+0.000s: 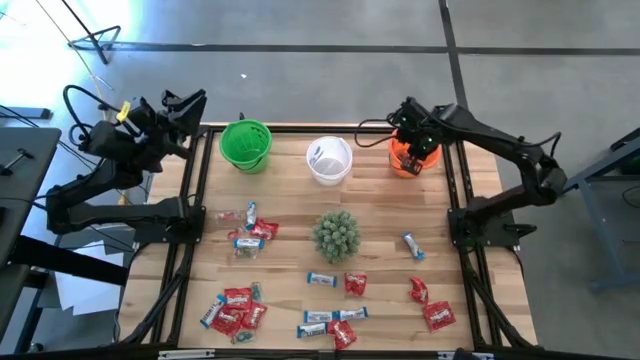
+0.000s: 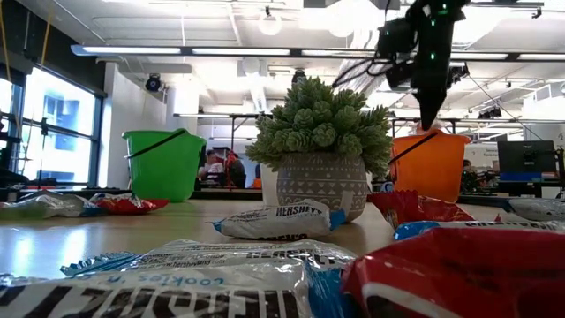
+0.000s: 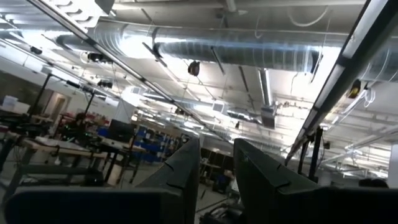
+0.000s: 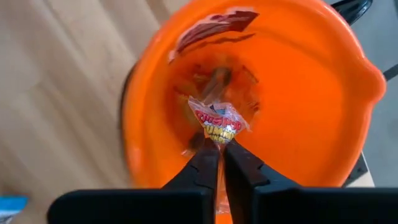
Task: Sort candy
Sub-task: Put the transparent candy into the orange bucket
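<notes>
Right end effector (image 4: 221,152) over orange cup (image 4: 323,93) — apparently pinching 1 red candy (image 4: 217,121)

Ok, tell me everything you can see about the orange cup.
The orange cup is a glossy, plastic-looking bucket with a dark wire handle, standing upright at the table's far right corner, beside the white cup. The right hand hangs over its mouth, pinching a red-wrapped candy. More red wrappers lie inside.

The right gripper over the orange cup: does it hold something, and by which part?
Yes. The right gripper pinches a red-wrapped candy by one end of its wrapper, above the orange cup. The left gripper holds nothing.
</notes>
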